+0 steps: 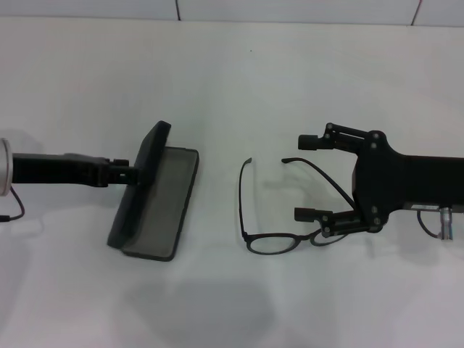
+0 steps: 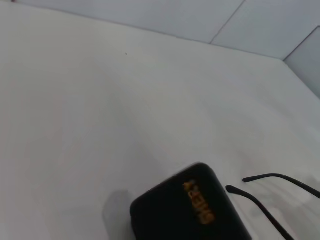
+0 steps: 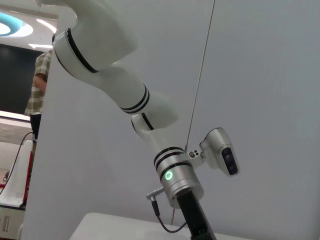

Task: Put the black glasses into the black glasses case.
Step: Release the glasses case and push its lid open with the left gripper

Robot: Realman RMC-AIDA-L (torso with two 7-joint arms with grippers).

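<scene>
The black glasses case [image 1: 156, 192] lies open toward the table's left edge, its lid held up by my left gripper [image 1: 129, 174]. The black glasses [image 1: 279, 206] lie unfolded mid-table, outside it. My right gripper [image 1: 308, 177], spread wide, hovers well above one temple, nothing grasped.

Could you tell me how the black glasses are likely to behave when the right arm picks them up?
The black glasses have thin frames and long slim unfolded temples, so they are probably light and a little springy, and may twist or swing if gripped off-centre. The clear lenses look fragile. The right gripper has open jaws high above one temple; the left gripper holds up the lid of the open black glasses case.
</scene>
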